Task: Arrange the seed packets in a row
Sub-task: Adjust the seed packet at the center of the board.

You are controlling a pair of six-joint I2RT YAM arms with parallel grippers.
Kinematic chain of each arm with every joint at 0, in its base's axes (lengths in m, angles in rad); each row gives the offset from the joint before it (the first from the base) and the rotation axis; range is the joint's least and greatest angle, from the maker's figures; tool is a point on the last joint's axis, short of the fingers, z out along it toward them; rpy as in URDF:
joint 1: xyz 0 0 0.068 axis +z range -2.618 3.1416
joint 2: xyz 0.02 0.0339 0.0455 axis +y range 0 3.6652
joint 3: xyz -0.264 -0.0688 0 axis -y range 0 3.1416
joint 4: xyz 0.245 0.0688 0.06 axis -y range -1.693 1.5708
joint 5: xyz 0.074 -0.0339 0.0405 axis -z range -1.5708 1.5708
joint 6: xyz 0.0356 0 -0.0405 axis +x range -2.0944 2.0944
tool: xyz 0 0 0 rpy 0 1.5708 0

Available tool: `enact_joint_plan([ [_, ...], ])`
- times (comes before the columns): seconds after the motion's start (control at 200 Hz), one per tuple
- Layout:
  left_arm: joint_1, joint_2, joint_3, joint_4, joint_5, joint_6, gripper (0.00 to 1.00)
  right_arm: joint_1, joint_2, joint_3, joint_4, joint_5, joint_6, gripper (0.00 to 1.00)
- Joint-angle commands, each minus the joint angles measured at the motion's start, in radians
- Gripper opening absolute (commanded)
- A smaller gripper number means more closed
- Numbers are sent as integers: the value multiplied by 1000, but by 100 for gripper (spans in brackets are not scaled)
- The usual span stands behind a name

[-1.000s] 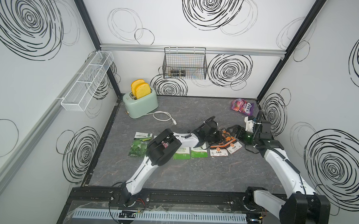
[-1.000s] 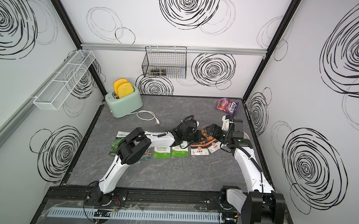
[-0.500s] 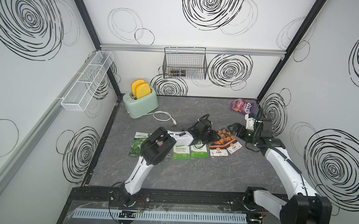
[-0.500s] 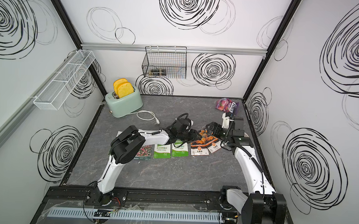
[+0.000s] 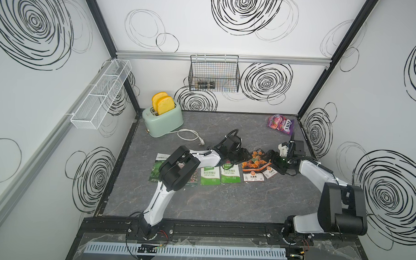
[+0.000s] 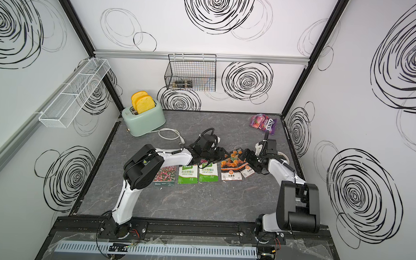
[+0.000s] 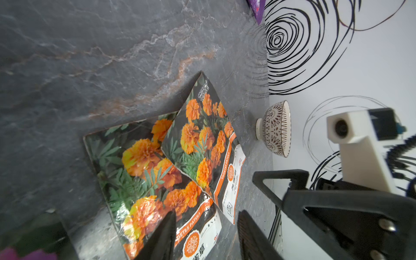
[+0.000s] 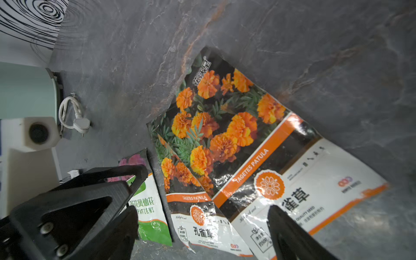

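Seed packets (image 5: 229, 173) lie in one line across mid-frame on the grey table (image 5: 223, 208); the last two overlap.
Left to right in both top views: dark green leafy packet (image 5: 155, 169), pink flower-field packet (image 6: 167, 174), first IMPATIENS packet (image 5: 209, 175), second IMPATIENS packet (image 6: 208, 174), flat marigold packet (image 5: 251, 172), tilted marigold packet (image 5: 269, 174) skewed on top of the flat one's right edge. In the wrist views both marigold fronts read "TAGETES PATULA" and "孔雀草"; the tilted one also reads "QUALITY SEED". Left gripper (image 7: 206, 238) is over the flat marigold packet, fingers apart, nothing clamped. Right gripper (image 8: 202, 236) is over the tilted one's label end, fingers spread wide, holding nothing. Purple "FOX'S" candy bag (image 5: 280, 124) sits at the table's upper right, well apart from the row.
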Motion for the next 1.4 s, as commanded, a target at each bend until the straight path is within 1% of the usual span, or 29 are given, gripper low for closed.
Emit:
enact_joint_plan([
  [0.0, -4, 17, 51, 18, 3, 16, 49, -21, 23, 6, 26, -18, 12, 92],
  [0.37, -12, 48, 98, -28, -12, 26, 52, -47, 125, 6, -26, -16, 10, 94],
  [0.45, -13, 53, 101, -42, -19, 24, 54, -49, 139, 3, -27, -24, 11, 95],
  [0.545, -15, 62, 109, -65, -26, 28, 58, -57, 149, -6, -18, -41, 15, 95],
  [0.73, -20, 78, 115, -74, -26, 27, 61, -71, 154, -16, -11, -62, 15, 95],
  [1.116, -30, 138, 188, -83, -31, 23, 61, -99, 135, -46, 2, -123, 23, 93],
  [1.396, -32, 166, 214, -94, -29, 24, 60, -107, 132, -54, 6, -140, 23, 92],
])
